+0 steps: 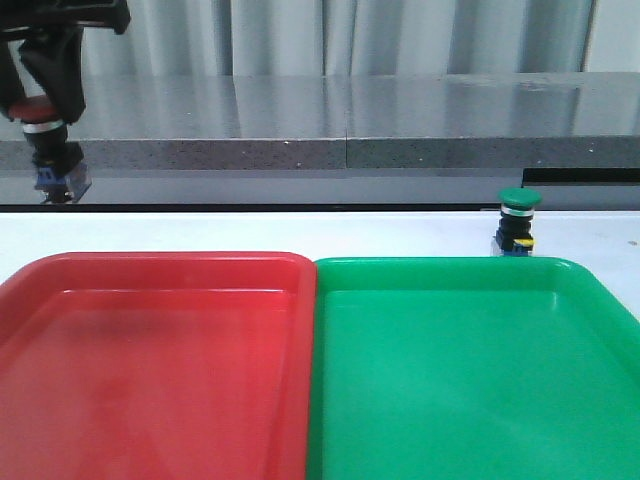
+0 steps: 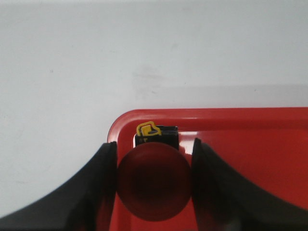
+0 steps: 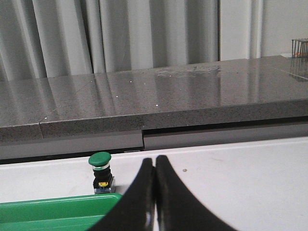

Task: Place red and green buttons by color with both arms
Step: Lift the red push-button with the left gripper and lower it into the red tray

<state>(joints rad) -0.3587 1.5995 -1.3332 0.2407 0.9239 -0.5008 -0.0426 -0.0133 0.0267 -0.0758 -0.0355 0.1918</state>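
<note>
In the front view, a red tray (image 1: 150, 370) and a green tray (image 1: 480, 370) lie side by side on the white table (image 1: 250, 230), their inner rims touching; nothing lies in either. The green button (image 1: 518, 220) stands upright on the table just behind the green tray's far rim, toward its right end, cap up and black body down, its long axis vertical. At the upper left the left gripper (image 1: 40, 105) hangs high above the table, behind the red tray's far left corner, with the red button (image 1: 35, 110) clamped at its cap; the body hangs downward below the fingers, axis near vertical. In the left wrist view the two black fingers (image 2: 96, 192) press against either side of the dark red cap, and the black body with a yellow part extends away from the camera toward the red tray's rounded corner beneath it. In the right wrist view the right gripper (image 3: 154, 192) has its fingers closed together, tips touching, holding nothing; the green button stands upright on the table beside the green tray's rim, apart from the fingers.
</note>
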